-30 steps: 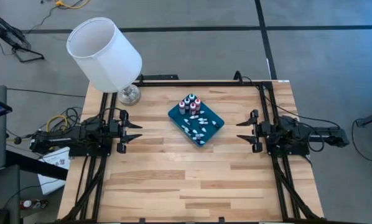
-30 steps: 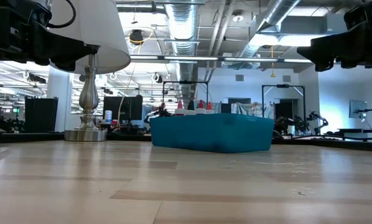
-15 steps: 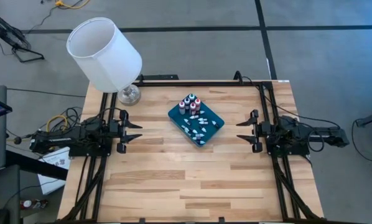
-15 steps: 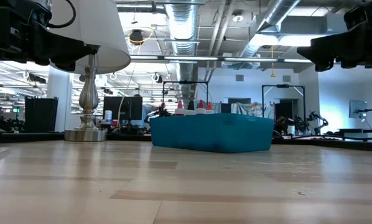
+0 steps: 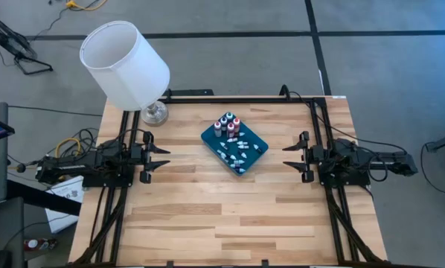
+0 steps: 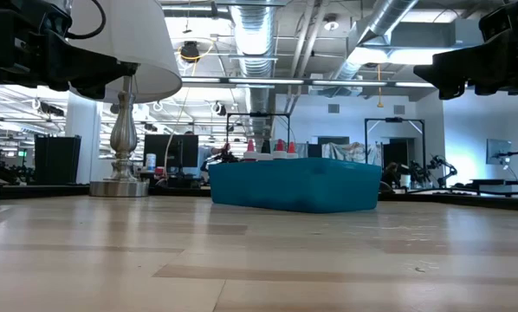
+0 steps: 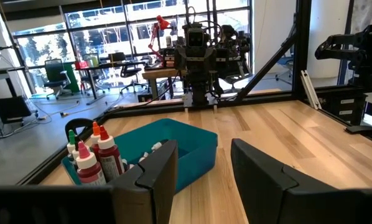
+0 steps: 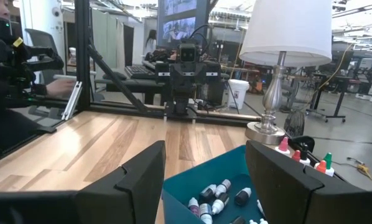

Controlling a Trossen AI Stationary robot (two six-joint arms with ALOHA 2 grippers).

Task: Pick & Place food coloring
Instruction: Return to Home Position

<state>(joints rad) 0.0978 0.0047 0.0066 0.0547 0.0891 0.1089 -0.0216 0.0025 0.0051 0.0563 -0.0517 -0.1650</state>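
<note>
**Both grippers empty, bottles in the tray**

My left gripper sits at left-centre, fingers spread and holding nothing; my right gripper mirrors it at right-centre; between them, mid-frame, the teal tray holds the food coloring, tiny dark bottles with whitish caps lying jumbled; taller bottles stand at its upper end; the tiny bottles' body colours are hard to make out; in the low view the tray wall hides them.

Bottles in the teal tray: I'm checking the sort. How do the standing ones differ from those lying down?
The standing bottles are upright, clustered at the end of the teal tray nearer the lamp; the lying bottles are on their sides at the other end. The standing bottles are taller, with red or green tips; the lying bottles are small, with whitish caps. Both sit in the tray, clear of the open left gripper and right gripper.
</note>
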